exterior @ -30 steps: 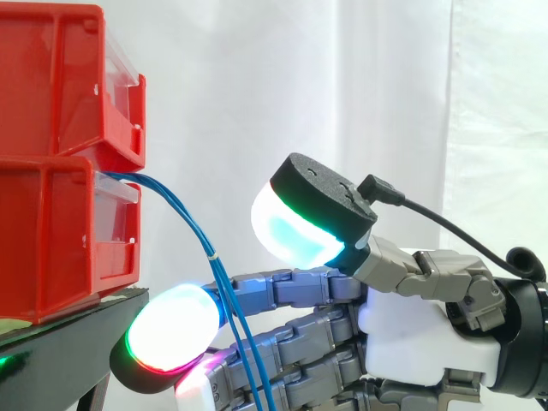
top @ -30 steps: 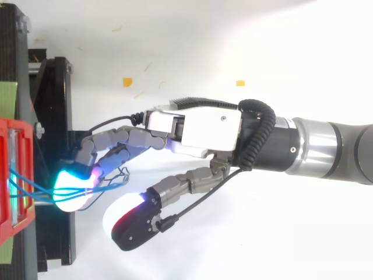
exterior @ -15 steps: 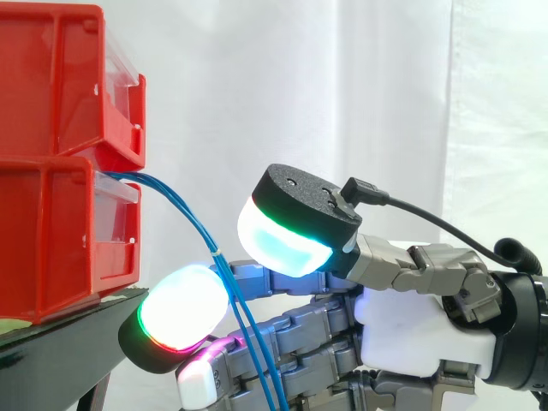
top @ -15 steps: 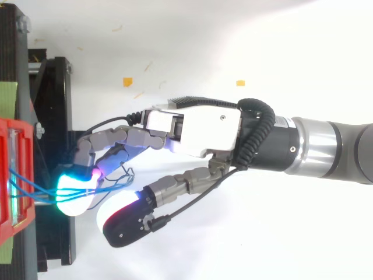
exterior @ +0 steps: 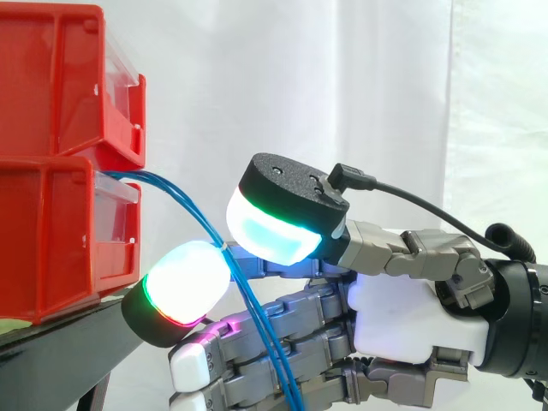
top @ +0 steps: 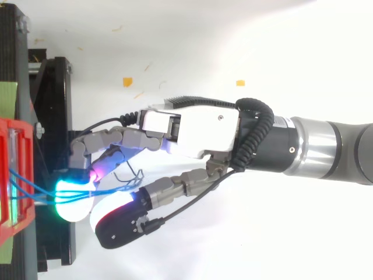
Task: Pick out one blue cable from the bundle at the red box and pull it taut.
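Pinching blue cables (exterior: 201, 227), the hand (exterior: 402, 308) has them hanging below in side view.

Black stand (exterior: 51, 342) before a white curtain (exterior: 342, 86); small orange scraps (top: 127, 81), perhaps tape, on the white ground (top: 233, 35).

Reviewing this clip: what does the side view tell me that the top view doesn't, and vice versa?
Side view: two red bins stacked, the blue cables leaving where they meet and drooping down past the hand. Top view: the arm's silver wrist and small orange scraps. Both: the hand at the blue cables, beside the black stand.
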